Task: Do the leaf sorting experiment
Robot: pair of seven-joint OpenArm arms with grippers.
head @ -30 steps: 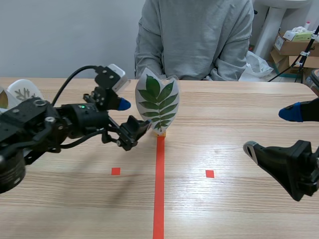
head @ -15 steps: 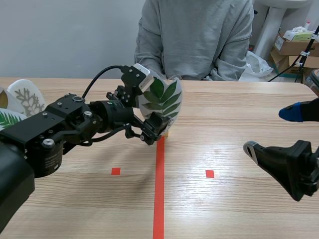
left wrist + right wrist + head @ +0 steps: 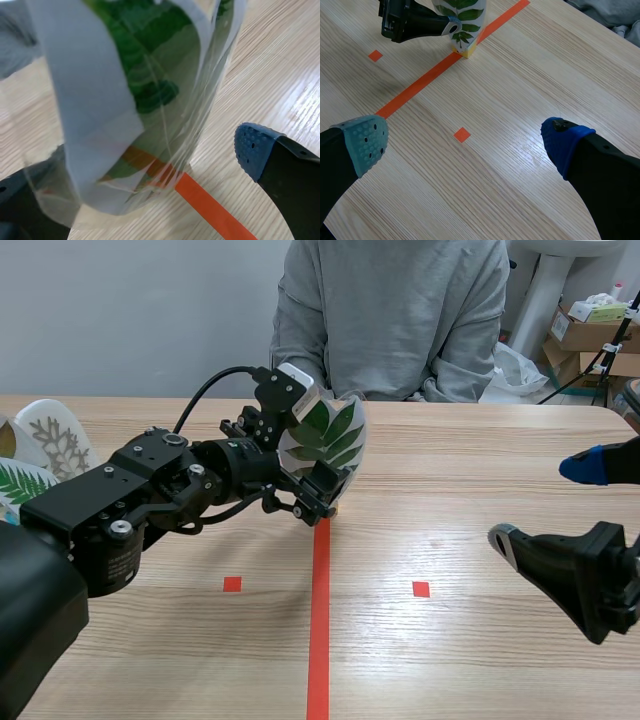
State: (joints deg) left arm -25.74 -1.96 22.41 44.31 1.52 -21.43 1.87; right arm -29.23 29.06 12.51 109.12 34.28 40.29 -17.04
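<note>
Since the earlier frame, the left arm has advanced a little further, and its left end effector [image 3: 312, 465] now straddles the leaf card [image 3: 338, 430].

Task item: the leaf card stands upright partway along the orange-red tape line [image 3: 319, 620], near the middle of the counter [image 3: 450, 670]. It is a rounded, pointed sheet of glossy clear laminate over white paper, bearing a green compound leaf with paired leaflets. It stands on a small yellowish base [image 3: 462, 50].

Left end effector: fingers spread, one on each side of the card. In the left wrist view, the blue dotted pad [image 3: 252, 147] stands apart from the laminate. The opposite finger shows only as a dark shape through the film.

Right end effector [image 3: 545, 502]: spread wide, raised at the right side, well apart from the card.

Surroundings: the counter is light wood-grain. Two small red squares [image 3: 232, 584] flank the tape line. Two further cards lie at the left edge, one with a pale branching pattern [image 3: 55, 435] and one with a green frond [image 3: 15, 485]. A person in a grey sweatshirt [image 3: 395, 310] sits across the counter, directly behind the card. Cardboard boxes [image 3: 585, 335] stand beyond the far right corner.
</note>
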